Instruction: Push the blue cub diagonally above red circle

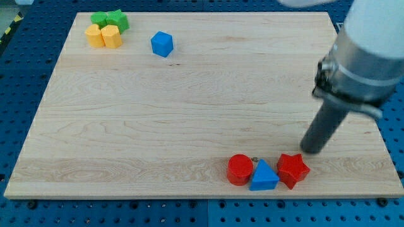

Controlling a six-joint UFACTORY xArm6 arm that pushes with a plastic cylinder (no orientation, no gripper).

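Observation:
The blue cube (161,44) sits near the view's top left of the wooden board (189,107). The red circle (240,169) lies near the view's bottom edge, right of centre, touching a blue triangle (263,176). A red star (293,170) touches the triangle's right side. My tip (310,151) rests on the board just above and right of the red star, far from the blue cube.
At the view's top left corner stand two green blocks (108,20), one a star, and two yellow blocks (103,36), close together. The arm's grey body (366,57) hangs over the view's right edge of the board.

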